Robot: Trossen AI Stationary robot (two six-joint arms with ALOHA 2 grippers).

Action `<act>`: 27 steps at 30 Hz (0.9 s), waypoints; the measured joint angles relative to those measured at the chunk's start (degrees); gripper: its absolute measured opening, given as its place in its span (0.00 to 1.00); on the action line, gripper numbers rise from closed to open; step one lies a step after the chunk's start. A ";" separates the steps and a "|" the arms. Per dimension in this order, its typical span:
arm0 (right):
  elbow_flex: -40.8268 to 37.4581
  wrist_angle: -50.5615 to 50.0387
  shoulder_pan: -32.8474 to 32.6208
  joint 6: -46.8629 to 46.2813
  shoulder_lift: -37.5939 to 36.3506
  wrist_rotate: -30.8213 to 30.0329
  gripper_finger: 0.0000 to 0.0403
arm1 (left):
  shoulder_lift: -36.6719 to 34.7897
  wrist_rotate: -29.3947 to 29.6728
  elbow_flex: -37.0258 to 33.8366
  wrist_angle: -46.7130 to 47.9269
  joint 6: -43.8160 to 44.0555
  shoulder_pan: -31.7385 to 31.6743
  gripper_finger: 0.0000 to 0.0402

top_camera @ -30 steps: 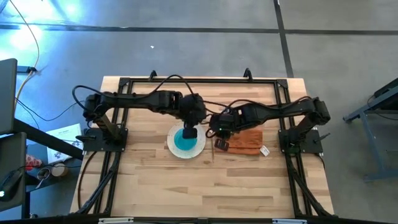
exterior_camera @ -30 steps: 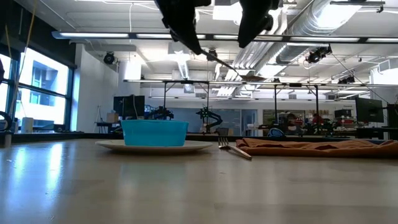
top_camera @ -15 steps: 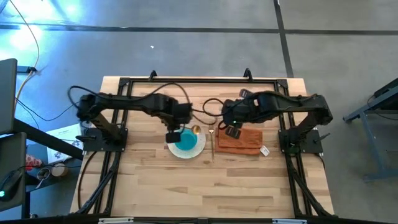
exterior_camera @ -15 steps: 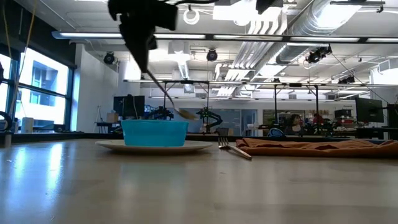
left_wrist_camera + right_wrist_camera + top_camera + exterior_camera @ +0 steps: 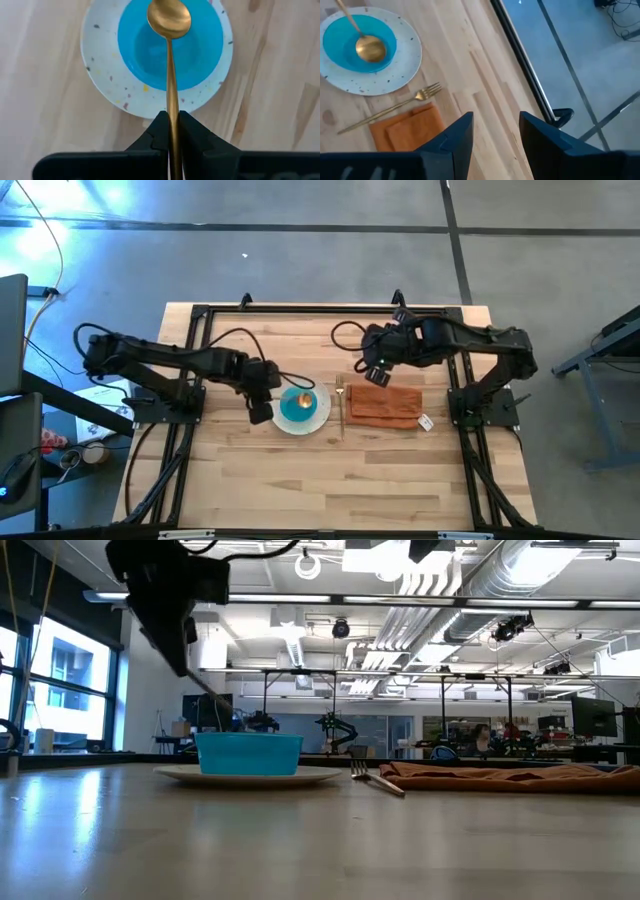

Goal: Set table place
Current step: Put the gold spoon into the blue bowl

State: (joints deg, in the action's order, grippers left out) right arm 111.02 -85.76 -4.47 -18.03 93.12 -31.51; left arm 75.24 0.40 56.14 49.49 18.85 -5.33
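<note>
A round speckled white plate [image 5: 318,418] lies on the table [image 5: 300,480] with a small blue bowl [image 5: 292,410] on it. My left gripper [image 5: 263,397] stands just left of the plate, shut on a gold spoon [image 5: 170,60]. The spoon's bowl [image 5: 303,396] is over the blue bowl. A gold fork [image 5: 340,406] lies flat right of the plate, with a rust-orange napkin [image 5: 386,406] beside it. My right gripper [image 5: 375,370] is open and empty above the table beyond the napkin's far edge. My left gripper pinches the spoon's handle [image 5: 173,120] between its two fingers. The fingers come from the table's left, slanting down, and lie along the spoon. The spoon slants down into the blue bowl [image 5: 212,703]. The bowl's wall hides whether its end touches the bottom.
The black rail frame [image 5: 320,308] runs along the table's far edge, close behind my right arm. A white tag [image 5: 426,422] lies at the napkin's right corner. Bare planks stretch toward the near edge [image 5: 330,490].
My left gripper has gone toward the table's left edge and down with the spoon, bringing the spoon's bowl from above the plate's far right down into the blue bowl. My right gripper has drawn back from the plate toward the far edge.
</note>
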 joint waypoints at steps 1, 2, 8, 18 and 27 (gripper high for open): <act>0.00 0.26 0.34 0.08 0.01 0.01 0.37 | 0.16 -0.06 -0.42 0.03 0.39 0.32 0.02; -0.03 0.46 0.67 0.10 0.02 0.01 0.37 | 0.20 -0.15 -0.82 0.45 0.55 0.62 0.02; -0.09 1.40 1.83 0.10 0.07 0.03 0.37 | 0.86 -1.50 -2.52 0.62 0.97 0.47 0.02; -0.09 3.22 1.85 0.10 0.09 0.16 0.37 | 0.86 -0.99 -3.08 -0.89 1.13 0.47 0.07; -0.11 3.30 1.81 0.12 0.09 0.23 0.37 | 0.86 -1.21 -3.06 -1.72 1.03 0.47 0.08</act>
State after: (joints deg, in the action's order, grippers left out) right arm 110.91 -82.46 -2.66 -17.91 93.21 -31.29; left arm 76.09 -0.81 53.08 47.77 19.88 -4.86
